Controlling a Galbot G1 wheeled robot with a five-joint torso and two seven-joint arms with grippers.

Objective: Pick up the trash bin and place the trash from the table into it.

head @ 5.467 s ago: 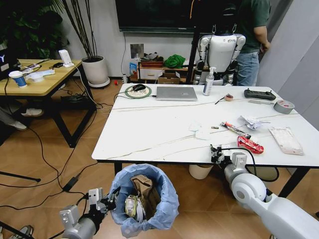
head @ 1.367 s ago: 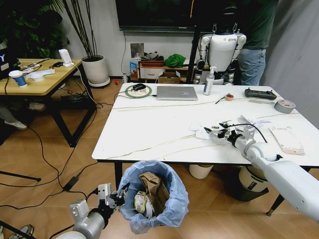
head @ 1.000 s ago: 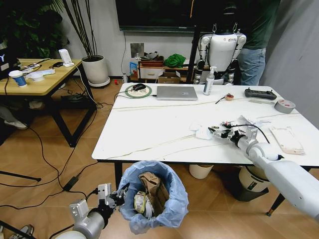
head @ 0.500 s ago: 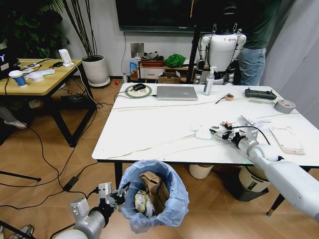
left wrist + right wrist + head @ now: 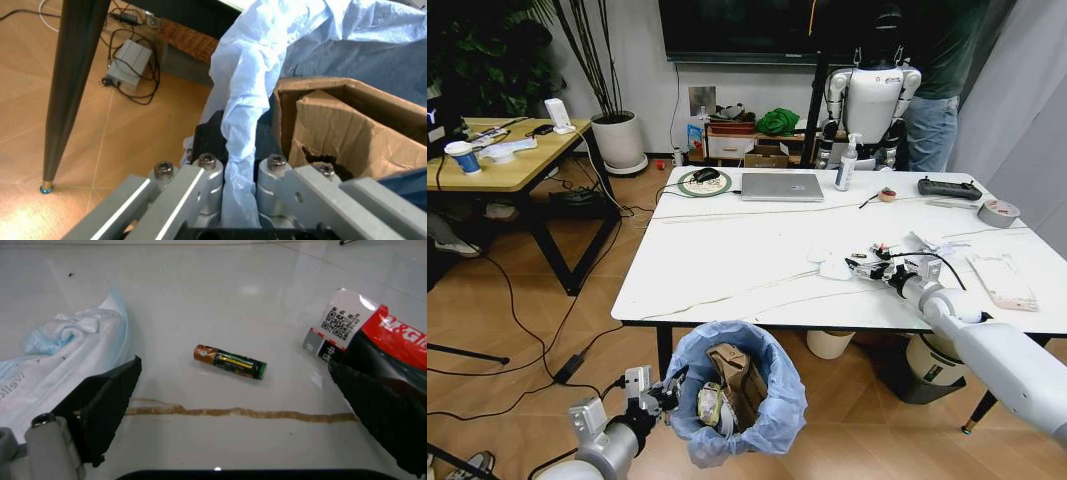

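The trash bin point(image 5: 739, 400), lined with a crinkled light-blue bag point(image 5: 243, 90), hangs low before the table point(image 5: 737, 250). My left gripper point(image 5: 663, 394) is shut on its rim and bag. Torn brown cardboard point(image 5: 347, 125) and a green-and-yellow wrapper point(image 5: 708, 405) lie inside. My right gripper point(image 5: 861, 267) rests low over the tabletop near its front right, open. A small battery point(image 5: 230, 361) lies between its fingers point(image 5: 100, 407). A white face mask lies beside one finger, a red-and-black M&G item point(image 5: 390, 342) beside the other. Crumpled paper point(image 5: 927, 243) lies just beyond.
Farther back on the table are a silver laptop point(image 5: 782, 187), a spray bottle point(image 5: 846, 164), a black controller point(image 5: 948, 188) and a grey tape roll point(image 5: 997, 212). A white packet point(image 5: 1000, 281) lies at the right. A cream bucket point(image 5: 829, 344) and a white bin point(image 5: 932, 366) stand underneath.
My right arm has come up from the table's front edge onto the tabletop and in the last second hardly moved, just right of the face mask. The left gripper keeps its hold on the bin.
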